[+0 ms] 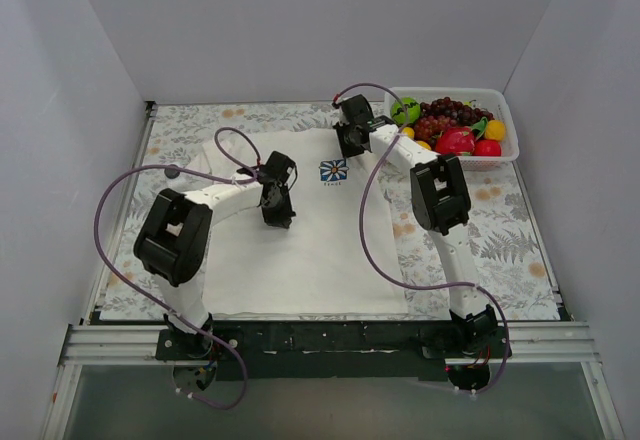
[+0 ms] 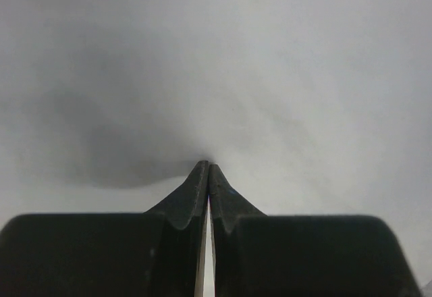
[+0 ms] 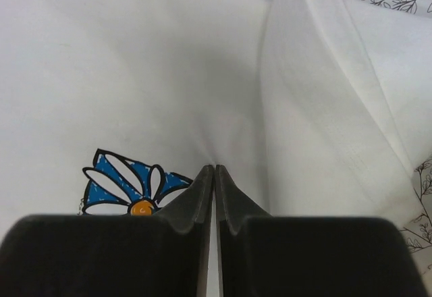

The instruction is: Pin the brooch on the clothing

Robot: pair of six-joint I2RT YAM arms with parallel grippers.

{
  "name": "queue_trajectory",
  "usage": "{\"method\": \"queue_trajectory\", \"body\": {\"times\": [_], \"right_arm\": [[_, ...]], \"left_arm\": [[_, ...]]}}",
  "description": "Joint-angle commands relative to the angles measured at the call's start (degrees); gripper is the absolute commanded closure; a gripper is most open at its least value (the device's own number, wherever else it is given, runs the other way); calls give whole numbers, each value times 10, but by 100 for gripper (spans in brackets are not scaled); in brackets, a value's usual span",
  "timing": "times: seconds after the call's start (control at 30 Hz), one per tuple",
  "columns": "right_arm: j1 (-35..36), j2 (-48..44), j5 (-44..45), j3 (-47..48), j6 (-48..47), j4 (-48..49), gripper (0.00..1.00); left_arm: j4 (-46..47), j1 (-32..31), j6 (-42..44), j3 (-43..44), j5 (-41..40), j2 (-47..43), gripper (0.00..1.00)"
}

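Observation:
The white T-shirt (image 1: 300,250) lies spread flat on the table, with its blue-and-white flower print (image 1: 333,171) on the chest. A small round dark grey disc, the brooch (image 1: 172,171), lies on the patterned cloth left of the shirt, apart from both grippers. My left gripper (image 1: 277,212) is down on the shirt left of the print. Its jaws are shut, with smooth white fabric (image 2: 283,94) under the tips (image 2: 208,165). My right gripper (image 1: 350,146) is down just right of the print (image 3: 131,189). Its jaws are shut on puckered fabric at the tips (image 3: 214,169), and a fold (image 3: 304,108) runs away from them.
A white tray (image 1: 470,91) of toy fruit, with grapes, red and yellow pieces, stands at the back right beside the right wrist. A floral tablecloth (image 1: 500,250) covers the table. White walls close in the left, back and right sides. Purple cables loop over both arms.

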Motion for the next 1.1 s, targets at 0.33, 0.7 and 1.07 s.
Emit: {"method": "queue_trajectory", "body": {"times": [0.33, 0.7, 1.07], "right_arm": [[-23, 7, 101, 29, 11, 29, 99], [-41, 9, 199, 32, -31, -8, 99], [-40, -32, 225, 26, -47, -4, 99]], "left_arm": [[-16, -11, -56, -103, 20, -59, 100], [-51, -11, -61, -147, 1, -66, 100], [-76, -11, -49, -132, -29, -81, 100]]}}
